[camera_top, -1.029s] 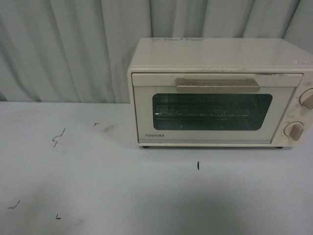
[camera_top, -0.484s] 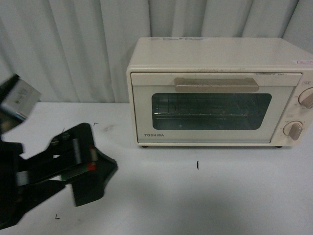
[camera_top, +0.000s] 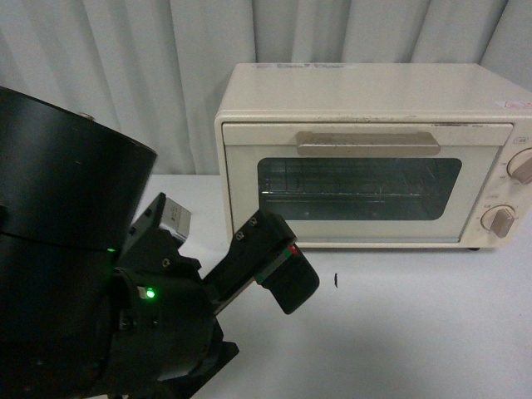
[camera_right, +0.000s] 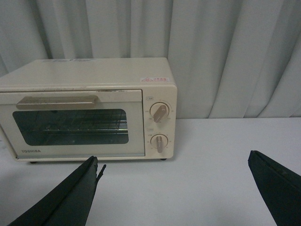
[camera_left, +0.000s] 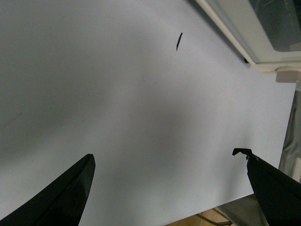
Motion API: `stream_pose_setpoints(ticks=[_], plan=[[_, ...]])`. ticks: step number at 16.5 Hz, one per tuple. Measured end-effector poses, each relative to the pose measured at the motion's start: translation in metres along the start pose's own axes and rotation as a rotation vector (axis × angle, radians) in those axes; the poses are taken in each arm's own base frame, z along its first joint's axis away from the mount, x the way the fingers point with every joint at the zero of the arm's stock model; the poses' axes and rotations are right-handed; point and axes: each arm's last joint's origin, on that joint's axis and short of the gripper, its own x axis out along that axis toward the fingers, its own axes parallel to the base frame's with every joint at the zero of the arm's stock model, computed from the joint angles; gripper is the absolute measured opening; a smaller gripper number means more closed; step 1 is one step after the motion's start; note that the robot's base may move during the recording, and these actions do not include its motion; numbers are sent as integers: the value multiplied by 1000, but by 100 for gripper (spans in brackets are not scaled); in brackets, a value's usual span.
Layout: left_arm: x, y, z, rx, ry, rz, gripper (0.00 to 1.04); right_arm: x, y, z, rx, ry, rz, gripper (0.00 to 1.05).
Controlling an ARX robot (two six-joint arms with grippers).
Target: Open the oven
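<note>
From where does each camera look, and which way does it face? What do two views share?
Front: on the body, facing the oven and table; the left arm fills the lower left.
Left wrist: on the left arm, looking down at the table and the oven's lower edge; open left gripper shows.
Right wrist: facing the oven's front; open right gripper shows.
Front and right wrist share the shut door.

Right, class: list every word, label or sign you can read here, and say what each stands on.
"TOSHIBA": oven door, bottom corner away from the knobs.
Red sticker on the oven's top: too blurred to read.
Small labels by the knobs: too small to read.
</note>
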Motion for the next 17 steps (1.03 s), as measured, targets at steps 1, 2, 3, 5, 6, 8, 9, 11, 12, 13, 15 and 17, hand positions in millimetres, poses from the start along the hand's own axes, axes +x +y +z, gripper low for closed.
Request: stream_pose_setpoints(ticks=[1,2,3,5,6,8,9,11,12,13,15,17], plan=[[7,-1,-4,-22,8,14,98,0,0,0,0,0,0,98],[11,-1,-5,-29,10,21,98,0,0,0,0,0,0,98],[16,-2,-7,-45,3,24,98,0,0,0,0,0,0,98],[21,-1,-12,-77,-6,34,98,0,0,0,0,0,0,98],[25,-1,-15,-88,-17,33,98,0,0,0,0,0,0,98],[32,0,-19,-117,-28,29,98,0,0,0,0,0,0,98],[36,2,-19,-137,-35,35,98,0,0,0,0,0,0,98],[41,4,-21,-157,-52,49,98,0,0,0,0,0,0,98],[44,3,-19,-159,-71,44,98,0,0,0,0,0,0,98],[47,1,-17,-160,-83,30,98,0,0,0,0,0,0,98],[53,4,-15,-165,-94,37,98,0,0,0,0,0,0,98],[57,11,-15,-169,-106,78,98,0,0,0,0,0,0,98]])
